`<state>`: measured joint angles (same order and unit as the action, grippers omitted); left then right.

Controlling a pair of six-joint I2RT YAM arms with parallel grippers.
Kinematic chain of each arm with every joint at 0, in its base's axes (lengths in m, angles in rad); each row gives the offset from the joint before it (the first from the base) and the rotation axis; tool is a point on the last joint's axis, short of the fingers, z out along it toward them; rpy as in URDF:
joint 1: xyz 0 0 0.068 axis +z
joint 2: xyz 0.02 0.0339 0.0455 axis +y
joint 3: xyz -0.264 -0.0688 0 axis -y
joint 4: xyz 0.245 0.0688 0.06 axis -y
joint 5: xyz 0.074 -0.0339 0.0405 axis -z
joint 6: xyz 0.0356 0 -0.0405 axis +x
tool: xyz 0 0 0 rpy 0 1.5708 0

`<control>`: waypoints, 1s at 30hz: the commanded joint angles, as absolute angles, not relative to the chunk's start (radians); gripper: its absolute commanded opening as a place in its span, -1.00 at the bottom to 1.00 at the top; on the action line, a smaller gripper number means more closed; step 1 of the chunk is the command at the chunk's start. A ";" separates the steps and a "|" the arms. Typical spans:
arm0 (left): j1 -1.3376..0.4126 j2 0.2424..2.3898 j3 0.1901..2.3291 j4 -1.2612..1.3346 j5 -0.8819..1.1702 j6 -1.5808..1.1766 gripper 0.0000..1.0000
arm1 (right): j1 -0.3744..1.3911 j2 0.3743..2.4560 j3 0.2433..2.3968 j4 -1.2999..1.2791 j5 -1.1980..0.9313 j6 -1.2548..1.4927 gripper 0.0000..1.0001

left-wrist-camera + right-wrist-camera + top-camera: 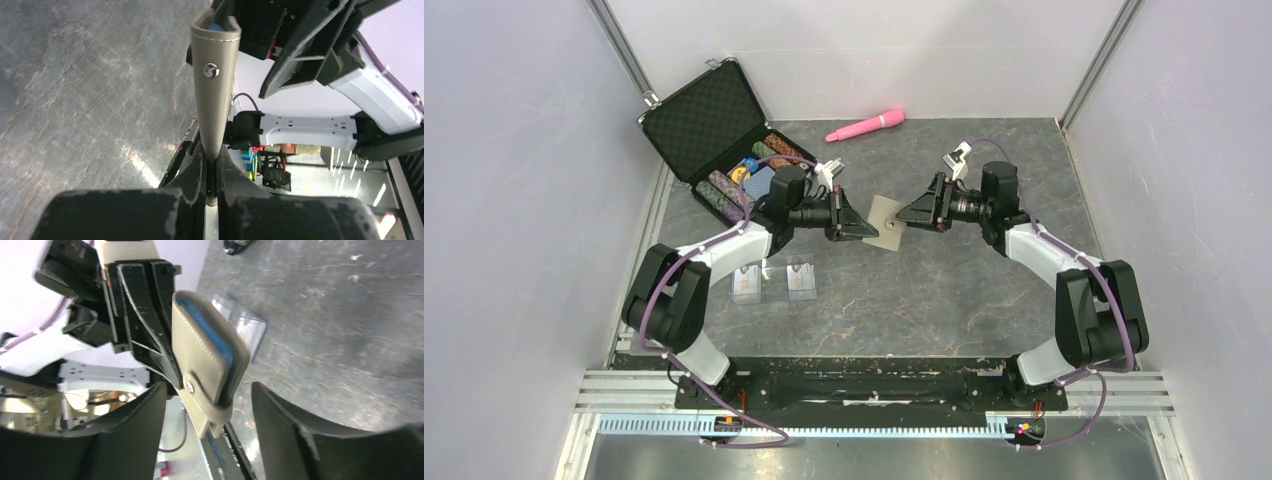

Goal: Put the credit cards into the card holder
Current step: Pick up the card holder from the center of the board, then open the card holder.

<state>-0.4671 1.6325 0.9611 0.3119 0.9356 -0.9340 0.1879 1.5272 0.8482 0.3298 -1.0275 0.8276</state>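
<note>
Plainly, the left pincer (pixel 212 167) is clamped narrow on one edge of the card holder (pixel 214 90), and with so little of the wallet between its pads the holder could pivot or slip down to the counter (pixel 944 290) if the right pincer (pixel 906 214), standing wide with nothing gripped, closes off-centre or tugs. The credit cards (pixel 746 283) lie flat on the counter, behind and below the left pincer beside its forearm. The holder juts out past the left pincer's tips in mid-air, its snap-tab end between the right pincer's spread jaws, apparently untouched by them.
</note>
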 commanded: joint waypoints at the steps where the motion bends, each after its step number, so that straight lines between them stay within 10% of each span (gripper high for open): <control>1: -0.476 1.526 0.988 0.057 0.792 -0.799 -0.95 | 0.194 1.458 0.927 0.040 -0.878 0.585 0.49; 12: -0.584 1.456 1.196 -0.556 0.395 -0.520 -0.95 | 0.359 1.499 1.078 -0.243 -0.672 0.410 0.91; 30: -0.650 1.434 1.209 -0.609 0.316 -0.545 -0.95 | 0.572 1.687 1.237 -0.484 -0.421 0.313 0.59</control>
